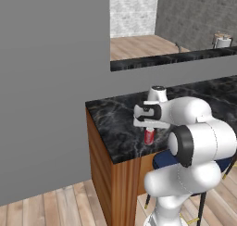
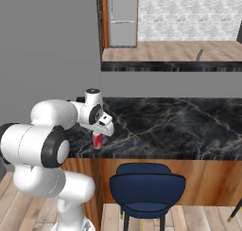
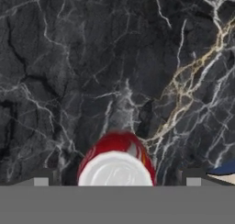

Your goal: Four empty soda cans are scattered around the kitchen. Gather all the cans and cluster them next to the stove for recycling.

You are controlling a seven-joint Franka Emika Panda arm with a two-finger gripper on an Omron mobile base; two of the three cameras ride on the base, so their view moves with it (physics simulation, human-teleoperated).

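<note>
One red soda can (image 3: 115,159) with a silver top stands upright on the black marbled counter (image 3: 69,71), close to its front edge. My gripper (image 3: 117,181) hangs directly over the soda can, open, one fingertip (image 3: 41,178) on each side and apart from it. From the base, the soda can (image 1: 149,136) shows just under the gripper (image 1: 149,129), near the counter's corner. From the other side the soda can (image 2: 97,141) sits below the gripper (image 2: 98,134). The stove is out of view.
A blue chair (image 2: 146,185) is tucked under the counter's front edge (image 2: 156,157), right of the arm. A grey wall (image 1: 51,81) rises left of the counter (image 1: 115,123). Behind it a ledge (image 2: 170,66) borders an opening to the room beyond.
</note>
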